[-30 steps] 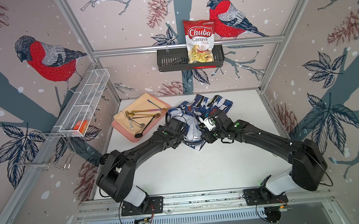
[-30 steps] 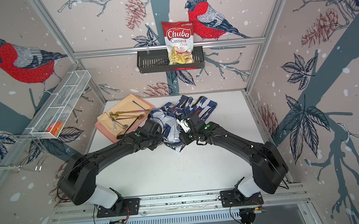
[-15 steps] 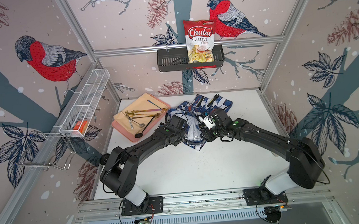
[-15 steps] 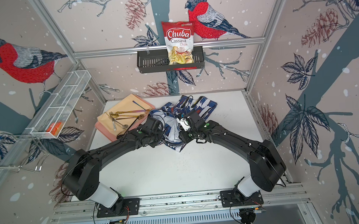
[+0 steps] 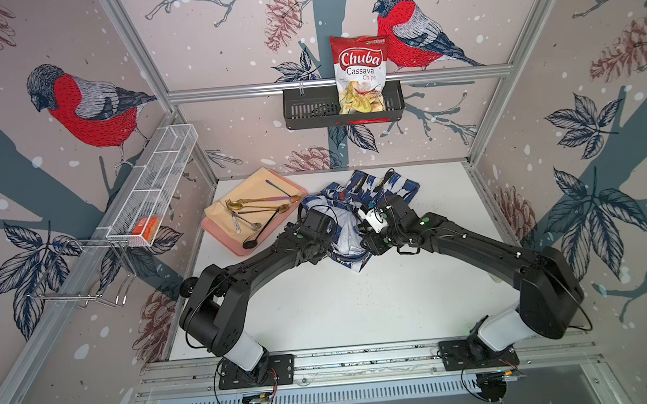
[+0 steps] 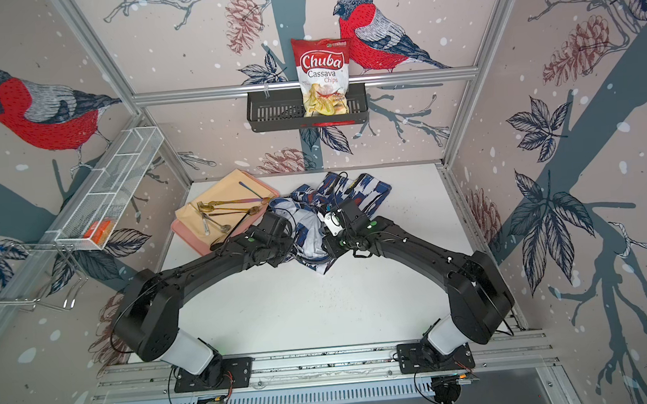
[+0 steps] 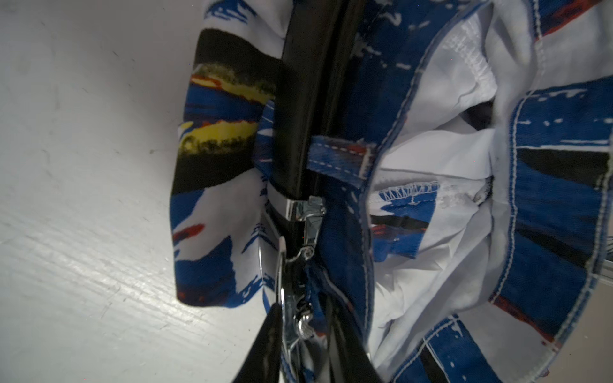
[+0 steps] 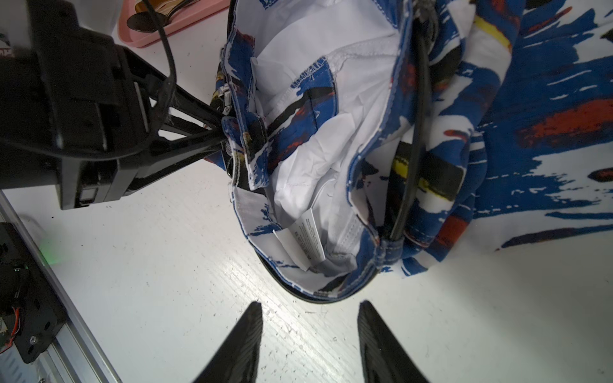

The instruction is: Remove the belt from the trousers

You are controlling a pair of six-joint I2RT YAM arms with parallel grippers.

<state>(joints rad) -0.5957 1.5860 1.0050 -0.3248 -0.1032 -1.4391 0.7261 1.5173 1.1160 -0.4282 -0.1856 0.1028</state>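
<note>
The trousers (image 5: 387, 185) lie bunched at the back middle of the white table, waistband open and white lining (image 8: 331, 149) showing. The black belt (image 7: 298, 99) runs through a blue belt loop (image 7: 338, 156), and its silvery buckle (image 7: 306, 215) sits against the waistband. My left gripper (image 7: 303, 331) is closed narrowly on the buckle end of the belt, one black finger (image 7: 265, 335) on each side. The right wrist view shows the belt (image 8: 318, 299) curving under the waistband's near edge. My right gripper (image 8: 309, 303) hovers open over bare table just short of that edge, holding nothing.
A pink tray (image 5: 218, 228) with cutlery lies just left of the trousers, close to my left arm. A wire shelf (image 5: 156, 175) holding an orange box hangs on the left wall. A black basket (image 5: 296, 111) with a chips bag (image 5: 360, 75) hangs on the back wall.
Both wrists have crept slightly toward the back of the table over the trousers. The left jaws stay on the buckle end, and the right jaws stay open.
</note>
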